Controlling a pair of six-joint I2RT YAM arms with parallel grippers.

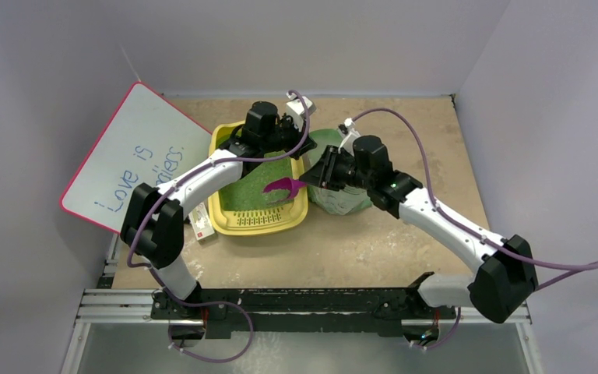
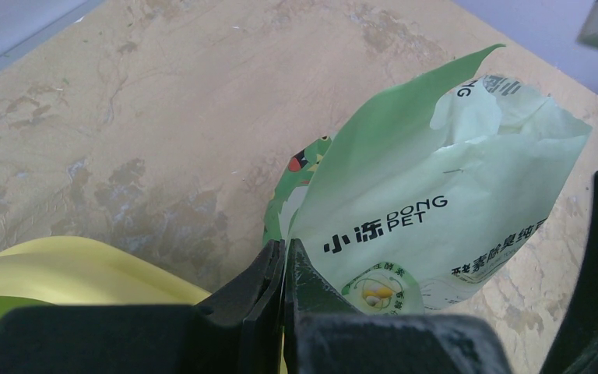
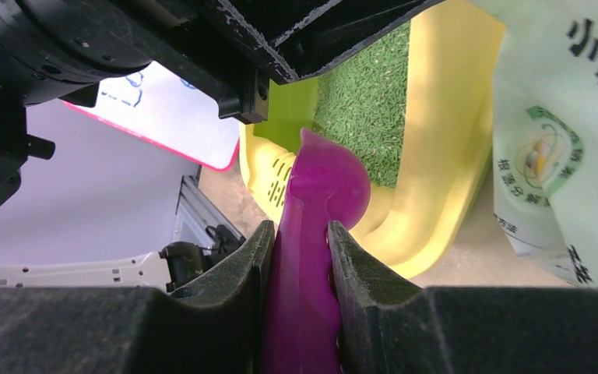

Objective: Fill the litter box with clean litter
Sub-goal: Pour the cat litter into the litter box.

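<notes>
From above, the left arm [image 1: 202, 175] covers the far end of the litter box [image 1: 219, 206], and the right gripper [image 1: 315, 175] blocks most of the bag [image 1: 342, 201]. The board's [image 1: 117, 156] second written line runs partly under that arm, unreadable. A small white item [image 1: 201, 224] beside the box is too small to name. Whether the scoop [image 1: 283, 187] is loaded I can't tell. On the wrist cameras its handle runs off the bottom edge, and the bag's lower part sinks behind the left gripper [image 2: 286, 265].
</notes>
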